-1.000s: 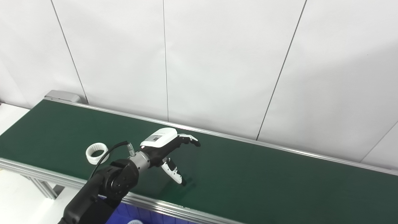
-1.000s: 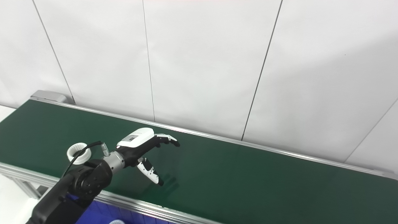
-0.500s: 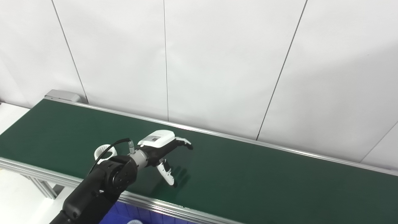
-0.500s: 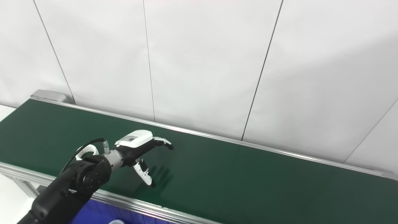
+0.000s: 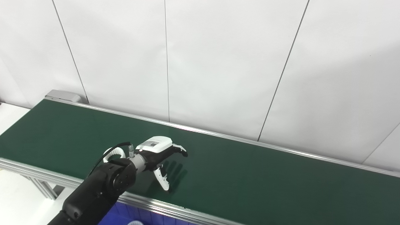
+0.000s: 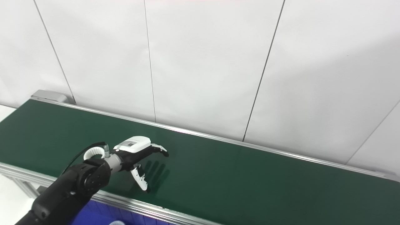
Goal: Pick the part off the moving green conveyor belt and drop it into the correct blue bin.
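A white toothed ring part lies on the green conveyor belt, mostly hidden behind my left wrist; only its upper arc shows. My left hand hovers low over the belt just right of the ring, open, fingers spread and pointing right, thumb hanging down toward the near rail. Nothing sits between the fingers. The right hand is out of view.
An aluminium rail edges the belt's near side. Below it shows a strip of blue bin with a white part inside. A white panelled wall stands behind the belt. The belt's left end has a grey cap.
The ring has ridden the belt rightward, from clear of my arm to behind my wrist. My left hand has dropped lower and drawn back leftward, still open.
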Controlling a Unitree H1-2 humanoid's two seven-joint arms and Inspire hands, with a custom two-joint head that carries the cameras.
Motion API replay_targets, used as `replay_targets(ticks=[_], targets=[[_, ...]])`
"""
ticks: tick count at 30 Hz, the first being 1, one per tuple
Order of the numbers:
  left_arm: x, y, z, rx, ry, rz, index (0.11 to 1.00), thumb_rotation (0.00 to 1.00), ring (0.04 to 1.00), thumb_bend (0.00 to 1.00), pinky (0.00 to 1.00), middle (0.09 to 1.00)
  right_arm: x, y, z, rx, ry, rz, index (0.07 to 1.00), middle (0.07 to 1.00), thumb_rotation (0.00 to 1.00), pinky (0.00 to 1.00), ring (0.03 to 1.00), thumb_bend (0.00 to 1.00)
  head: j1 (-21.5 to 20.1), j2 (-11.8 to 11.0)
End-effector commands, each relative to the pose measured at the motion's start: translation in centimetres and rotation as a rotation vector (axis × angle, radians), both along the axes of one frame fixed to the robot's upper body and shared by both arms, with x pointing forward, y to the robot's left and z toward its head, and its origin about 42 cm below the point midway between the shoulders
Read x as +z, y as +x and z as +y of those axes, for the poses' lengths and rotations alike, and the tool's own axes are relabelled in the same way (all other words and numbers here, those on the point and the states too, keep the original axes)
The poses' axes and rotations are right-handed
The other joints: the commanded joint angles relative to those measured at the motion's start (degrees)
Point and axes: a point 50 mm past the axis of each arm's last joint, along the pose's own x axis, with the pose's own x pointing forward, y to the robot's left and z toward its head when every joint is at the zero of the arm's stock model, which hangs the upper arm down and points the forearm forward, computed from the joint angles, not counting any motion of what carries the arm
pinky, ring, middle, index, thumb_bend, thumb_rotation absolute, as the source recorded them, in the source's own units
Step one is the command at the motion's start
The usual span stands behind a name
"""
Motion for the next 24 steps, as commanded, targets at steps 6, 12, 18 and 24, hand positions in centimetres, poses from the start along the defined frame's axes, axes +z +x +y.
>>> replay_targets(ticks=[6, 12, 18, 24], targets=[[1.76, 1.20, 0.75, 0.003, 0.023, -0.058, 0.806, 0.01, 0.870, 0.94, 0.84, 0.866, 1.09, 0.31, 0.15, -0.006, 0.012, -0.078, 0.898, 0.801, 0.82, 0.71, 0.759, 0.34, -0.2, 0.0], [1.76, 1.45, 0.94, 0.003, 0.048, -0.058, 0.806, 0.02, 0.869, 0.94, 0.83, 0.867, 1.11, 0.25, 0.19, -0.008, 0.015, -0.078, 0.895, 0.799, 0.81, 0.70, 0.756, 0.32, -0.1, 0.0], [1.88, 1.54, 1.16, 0.006, 0.057, -0.048, 0.804, 0.03, 0.878, 0.93, 0.85, 0.874, 1.11, 0.20, 0.20, -0.006, 0.017, -0.078, 0.897, 0.803, 0.81, 0.71, 0.760, 0.31, -0.2, 0.0], [1.80, 1.56, 1.27, 0.007, 0.050, -0.049, 0.787, 0.03, 0.871, 0.93, 0.84, 0.868, 1.08, 0.27, 0.20, -0.006, 0.015, -0.077, 0.896, 0.798, 0.81, 0.70, 0.759, 0.30, -0.3, -0.1]])
